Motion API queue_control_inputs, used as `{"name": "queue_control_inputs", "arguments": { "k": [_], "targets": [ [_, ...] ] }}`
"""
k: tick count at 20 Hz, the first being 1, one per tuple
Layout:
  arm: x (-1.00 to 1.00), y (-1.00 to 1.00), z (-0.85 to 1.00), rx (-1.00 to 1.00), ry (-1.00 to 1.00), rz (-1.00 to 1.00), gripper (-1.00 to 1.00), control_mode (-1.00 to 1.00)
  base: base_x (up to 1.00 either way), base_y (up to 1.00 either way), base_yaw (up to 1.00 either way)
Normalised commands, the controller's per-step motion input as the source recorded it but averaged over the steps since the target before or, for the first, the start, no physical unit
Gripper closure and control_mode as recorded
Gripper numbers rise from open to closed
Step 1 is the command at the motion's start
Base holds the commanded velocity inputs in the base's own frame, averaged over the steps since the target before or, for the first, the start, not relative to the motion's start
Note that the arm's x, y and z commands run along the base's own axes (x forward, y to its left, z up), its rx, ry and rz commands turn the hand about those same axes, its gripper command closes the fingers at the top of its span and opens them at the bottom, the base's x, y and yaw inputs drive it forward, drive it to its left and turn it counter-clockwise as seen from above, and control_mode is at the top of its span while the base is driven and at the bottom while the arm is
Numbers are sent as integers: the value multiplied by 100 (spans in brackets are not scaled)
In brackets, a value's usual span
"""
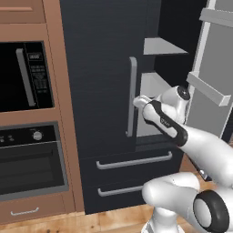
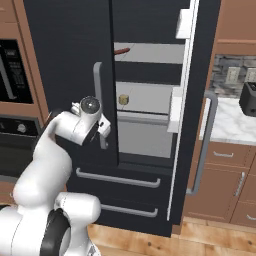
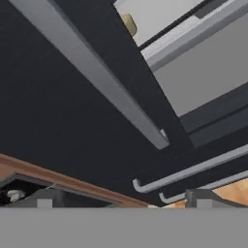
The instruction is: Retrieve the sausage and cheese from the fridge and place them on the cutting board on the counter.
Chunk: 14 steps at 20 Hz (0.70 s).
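Fridge open: sausage upper shelf, cheese shelf below.

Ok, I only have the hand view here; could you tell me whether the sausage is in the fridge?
Observer: Yes, the sausage lies on the upper shelf, one shelf above the cheese.
Operator: Is the right door open?
Observer: Yes, the right door is swung wide open.
Operator: Where is the gripper?
Observer: The gripper is open and empty, close by the left door's handle.
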Motion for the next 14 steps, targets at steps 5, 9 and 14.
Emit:
{"name": "queue_control_inputs", "arguments": {
  "k": [5,9,14],
  "targets": [
    [56,8,2,-20,0,18,-100,-100,0,0,0],
    [51,0,3,-21,0,12,-100,-100,0,0,0],
    [60,5,0,-13,0,3,-100,-100,0,0,0]
  ]
}}
